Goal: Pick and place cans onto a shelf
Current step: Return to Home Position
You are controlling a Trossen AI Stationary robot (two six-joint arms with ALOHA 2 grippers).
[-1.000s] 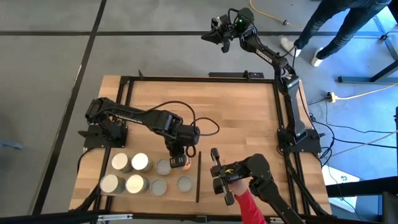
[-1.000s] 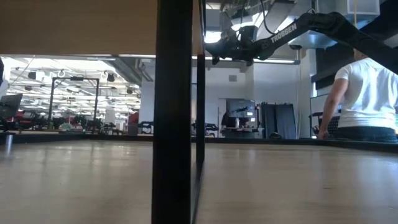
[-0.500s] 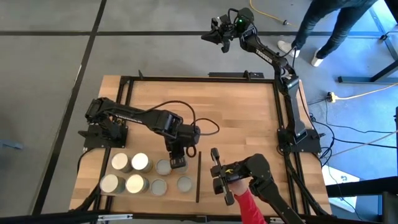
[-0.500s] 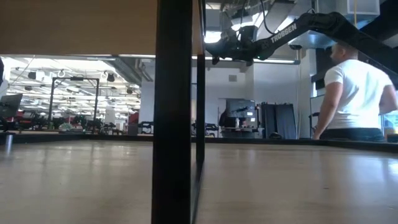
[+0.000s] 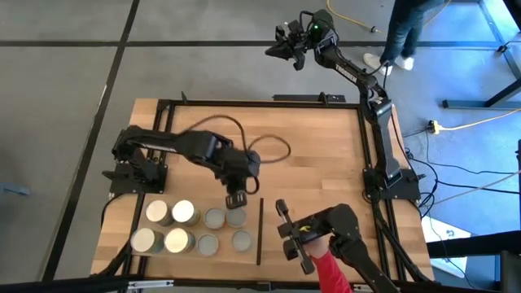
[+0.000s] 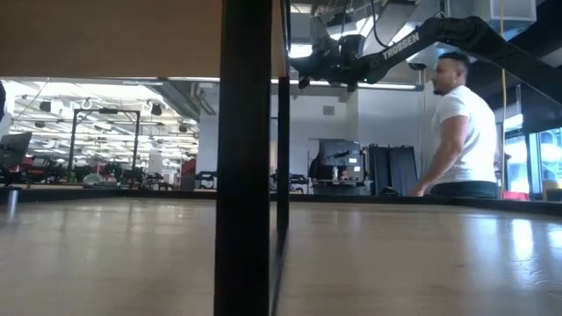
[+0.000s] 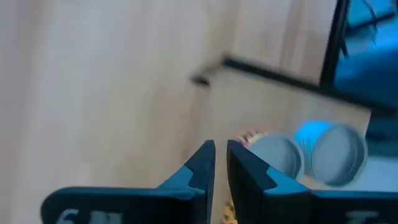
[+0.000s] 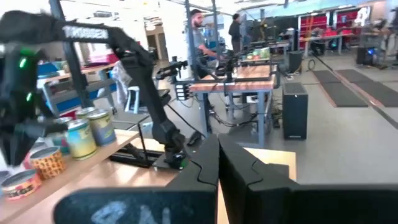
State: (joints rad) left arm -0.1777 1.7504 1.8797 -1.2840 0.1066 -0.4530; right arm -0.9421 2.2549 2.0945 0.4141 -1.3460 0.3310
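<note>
Eight cans [image 5: 177, 240] stood upright in two rows of four on the shelf [image 5: 251, 259], left of the thin black strip [image 5: 260, 232]. The placing looked done, with only the retreat to home left.

The left claw [image 5: 236, 198] hung just behind the back row, on the side toward the middle of the worktop [image 5: 309, 146]. Its fingers were clenched to a narrow slit and grasped nothing. Its wrist view showed two grey can tops near its tips.

The right claw [image 5: 278, 47] waited raised and well apart, showing past the worktop's far edge in the high view, clenched and empty.

Doing this step well probably meant lifting the left claw before swinging it. The fingers should have kept together so that neither tip clipped a rim. The arm could then fold back toward its base at an easy pace. The can just beside the claw seemed the one most at risk of tipping.
</note>
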